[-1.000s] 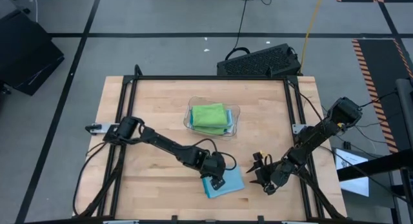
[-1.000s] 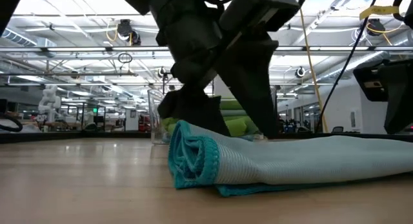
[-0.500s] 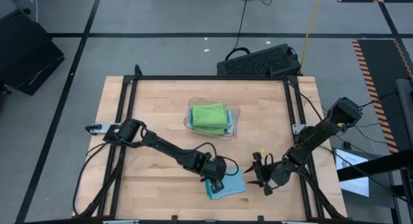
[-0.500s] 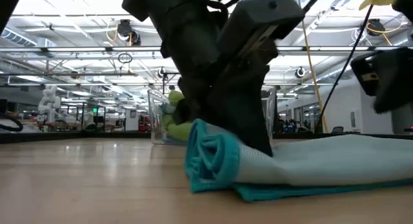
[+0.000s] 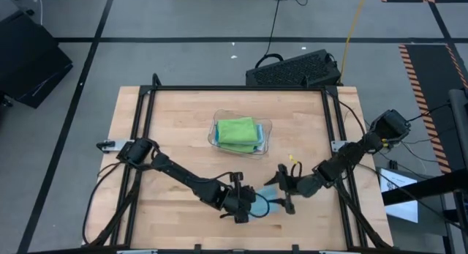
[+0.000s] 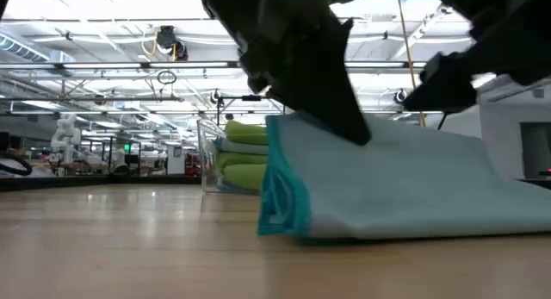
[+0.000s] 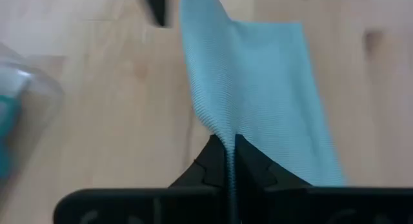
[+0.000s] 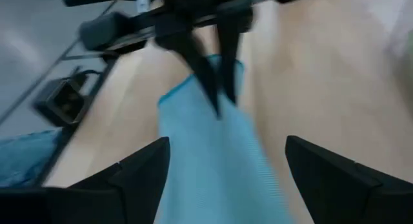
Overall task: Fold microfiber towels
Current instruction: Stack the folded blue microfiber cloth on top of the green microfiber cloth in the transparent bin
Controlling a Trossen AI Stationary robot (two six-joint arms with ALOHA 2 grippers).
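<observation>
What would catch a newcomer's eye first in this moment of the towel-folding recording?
The light blue towel near the table's front edge stands out: the left gripper is shut on one edge and lifts it off the wood. The right gripper sits open just beside the towel's other end. Behind them, mid-table, a clear plastic tray holds folded lime green towels.

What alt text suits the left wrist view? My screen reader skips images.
The left gripper is shut on the edge of a light blue microfiber towel, which trails away over the pale wooden table. A clear plastic tray shows at one side.
</observation>
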